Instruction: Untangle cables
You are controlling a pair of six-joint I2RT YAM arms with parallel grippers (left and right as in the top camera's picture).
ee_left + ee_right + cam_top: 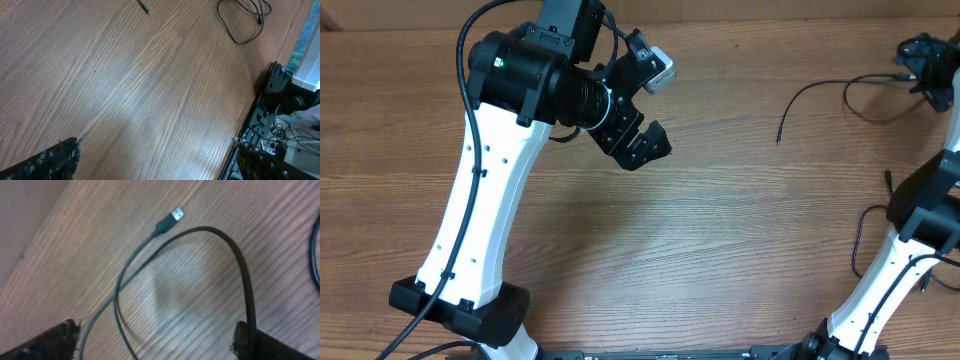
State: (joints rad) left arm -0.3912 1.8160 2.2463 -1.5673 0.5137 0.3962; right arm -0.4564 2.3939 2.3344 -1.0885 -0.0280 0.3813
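Note:
One thin black cable (817, 87) lies at the far right, its free plug end toward the table's middle and its other end looping under my right gripper (926, 68). In the right wrist view the right gripper (157, 337) is open above a thin cable with a silver USB plug (176, 215). A thicker-looking black cable (235, 250) arches down to its right finger. Another cable (860, 240) curves beside the right arm. My left gripper (658, 100) is open and empty over bare wood near the middle. The left wrist view (157, 160) shows the cable loops (243, 22) far off.
The wooden table's right edge (250, 120) shows in the left wrist view, with a black rack and loose wiring (280, 100) beyond it. The right arm's base (880, 300) stands at the front right and the left arm's base (460, 300) at the front left.

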